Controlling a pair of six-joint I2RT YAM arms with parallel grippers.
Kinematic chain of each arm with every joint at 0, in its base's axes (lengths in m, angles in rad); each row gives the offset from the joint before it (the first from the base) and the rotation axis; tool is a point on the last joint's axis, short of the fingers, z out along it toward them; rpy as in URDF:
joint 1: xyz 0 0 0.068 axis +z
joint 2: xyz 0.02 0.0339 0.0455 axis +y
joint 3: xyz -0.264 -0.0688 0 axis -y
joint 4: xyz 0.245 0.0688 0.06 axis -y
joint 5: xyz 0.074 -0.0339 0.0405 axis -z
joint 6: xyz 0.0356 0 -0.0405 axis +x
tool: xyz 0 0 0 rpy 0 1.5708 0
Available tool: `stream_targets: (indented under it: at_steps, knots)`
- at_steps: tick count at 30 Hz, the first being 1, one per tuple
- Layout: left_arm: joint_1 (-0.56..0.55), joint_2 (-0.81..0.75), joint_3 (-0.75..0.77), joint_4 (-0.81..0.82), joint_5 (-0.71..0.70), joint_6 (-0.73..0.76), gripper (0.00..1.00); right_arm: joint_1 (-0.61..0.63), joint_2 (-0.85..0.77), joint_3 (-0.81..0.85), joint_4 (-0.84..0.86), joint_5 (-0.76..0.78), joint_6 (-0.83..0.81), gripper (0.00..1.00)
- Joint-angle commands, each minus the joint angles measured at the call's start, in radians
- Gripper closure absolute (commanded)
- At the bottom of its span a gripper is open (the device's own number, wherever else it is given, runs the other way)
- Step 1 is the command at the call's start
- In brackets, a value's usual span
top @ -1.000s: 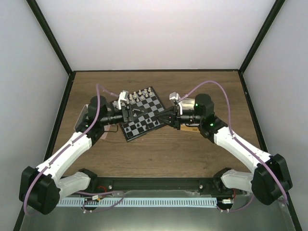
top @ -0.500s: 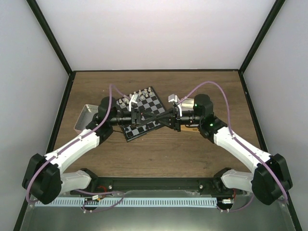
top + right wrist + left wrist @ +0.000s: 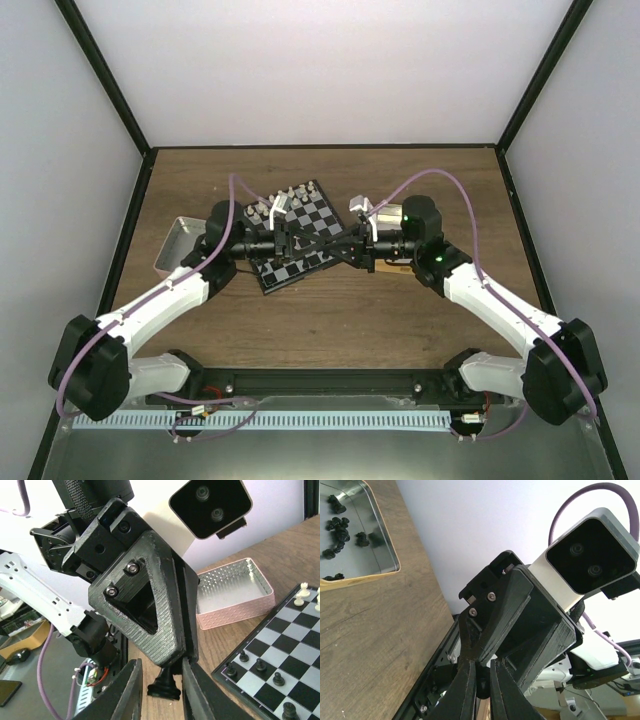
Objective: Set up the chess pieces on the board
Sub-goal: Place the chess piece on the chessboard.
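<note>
Both arms are meeting over the board (image 3: 318, 212), which is sitting skewed near the middle of the desk (image 3: 400, 320). The left gripper (image 3: 481, 676) is pinching a black piece (image 3: 164, 687) by its top, fingers pressed together on it, and holding it in the air at the board's 3 o'clock side. The right gripper (image 3: 162, 672) is spread, one finger on each side of the piece's base and just beside it; can't tell if either is touching. White pieces (image 3: 280, 200) are lining the board's 11 o'clock edge, and black pieces (image 3: 260, 666) are standing on its 6 o'clock rows. A tin (image 3: 172, 248) is sitting at the board's 9 o'clock. A second tin (image 3: 370, 562), holding loose black pieces (image 3: 337, 527), is sitting at 3 o'clock.
</note>
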Motion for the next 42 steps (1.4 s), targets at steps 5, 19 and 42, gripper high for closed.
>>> stream_targets:
  at_steps: [5,19,42]
  knots:
    - [0.007,-0.014,0.011,-0.048,-0.048,0.095,0.96,0.011,-0.024,0.017,-0.009,0.171,0.04,0.44]
    - [0.013,0.047,0.103,-0.623,-0.904,0.558,0.96,0.009,-0.121,-0.119,0.022,0.746,0.231,0.28]
    - [-0.047,0.46,0.248,-0.572,-0.904,0.677,0.94,0.006,0.011,-0.09,0.001,0.778,0.205,0.27]
